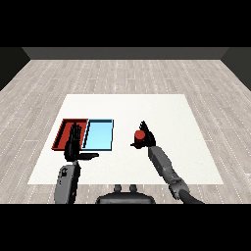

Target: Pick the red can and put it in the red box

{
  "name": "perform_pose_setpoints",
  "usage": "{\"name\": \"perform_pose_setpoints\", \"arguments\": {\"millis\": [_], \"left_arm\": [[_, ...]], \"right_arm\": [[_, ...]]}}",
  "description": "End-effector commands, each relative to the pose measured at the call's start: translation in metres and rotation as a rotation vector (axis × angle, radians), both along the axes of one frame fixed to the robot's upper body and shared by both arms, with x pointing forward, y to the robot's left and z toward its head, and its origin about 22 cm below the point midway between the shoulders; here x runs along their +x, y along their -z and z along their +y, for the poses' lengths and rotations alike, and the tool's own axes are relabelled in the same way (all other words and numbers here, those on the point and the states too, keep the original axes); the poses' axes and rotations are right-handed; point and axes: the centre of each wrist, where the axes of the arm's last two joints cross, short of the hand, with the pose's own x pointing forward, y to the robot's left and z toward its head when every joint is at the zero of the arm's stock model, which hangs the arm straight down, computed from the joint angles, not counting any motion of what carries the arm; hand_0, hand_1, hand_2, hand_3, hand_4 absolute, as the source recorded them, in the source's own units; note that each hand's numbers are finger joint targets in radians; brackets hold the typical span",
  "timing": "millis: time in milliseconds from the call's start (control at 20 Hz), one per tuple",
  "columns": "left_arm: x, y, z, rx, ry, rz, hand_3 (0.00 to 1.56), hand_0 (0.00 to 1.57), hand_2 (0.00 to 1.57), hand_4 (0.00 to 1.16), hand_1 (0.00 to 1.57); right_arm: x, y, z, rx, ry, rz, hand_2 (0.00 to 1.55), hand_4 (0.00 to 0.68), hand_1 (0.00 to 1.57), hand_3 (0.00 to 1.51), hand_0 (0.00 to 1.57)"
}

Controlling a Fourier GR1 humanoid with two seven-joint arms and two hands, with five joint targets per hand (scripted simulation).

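Observation:
The red can [139, 136] stands upright on the white table [127, 108], right of the trays. My right hand [146, 138] is open at it, fingers extended along its right side and thumb in front, covering its lower part. The red tray [65, 128] lies at the table's left with nothing visible in it. My left hand [73, 143] hovers over the red tray's near edge, fingers straight and pointing away, thumb stretched to the right, holding nothing.
The light blue tray [99, 134] lies right beside the red tray, between it and the can. The white table ends beneath both forearms. Grey wooden floor surrounds it.

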Motion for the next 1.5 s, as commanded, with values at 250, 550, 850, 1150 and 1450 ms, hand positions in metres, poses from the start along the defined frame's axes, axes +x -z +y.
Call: {"name": "perform_pose_setpoints", "arguments": {"millis": [250, 550, 850, 1150, 1450], "left_arm": [[-0.005, 0.008, 0.002, 0.004, 0.011, -0.005, 0.00, 0.00, 0.00, 0.00, 0.00], [0.002, 0.001, 0.008, 0.000, -0.003, -0.015, 0.00, 0.00, 0.00, 0.00, 0.00], [0.009, -0.011, -0.011, 0.002, -0.022, -0.006, 0.00, 0.00, 0.00, 0.00, 0.00], [0.009, -0.001, -0.009, 0.009, 0.019, 0.003, 0.00, 0.00, 0.00, 0.00, 0.00], [0.012, 0.001, -0.018, 0.021, 0.073, 0.025, 0.00, 0.00, 0.00, 0.00, 0.00]], "right_arm": [[0.004, 0.006, 0.017, -0.067, 0.088, 0.043, 0.00, 0.000, 0.00, 0.00, 0.00], [0.008, 0.001, 0.016, -0.190, 0.177, 0.049, 1.46, 0.612, 1.45, 1.42, 1.45], [0.016, -0.007, 0.026, -0.224, 0.165, 0.021, 1.44, 0.594, 1.45, 1.40, 1.45], [0.013, -0.019, 0.023, -0.243, 0.163, -0.069, 1.44, 0.607, 1.44, 1.37, 1.44], [0.017, -0.056, 0.019, -0.237, 0.141, -0.197, 1.43, 0.621, 1.42, 1.37, 1.42]]}}
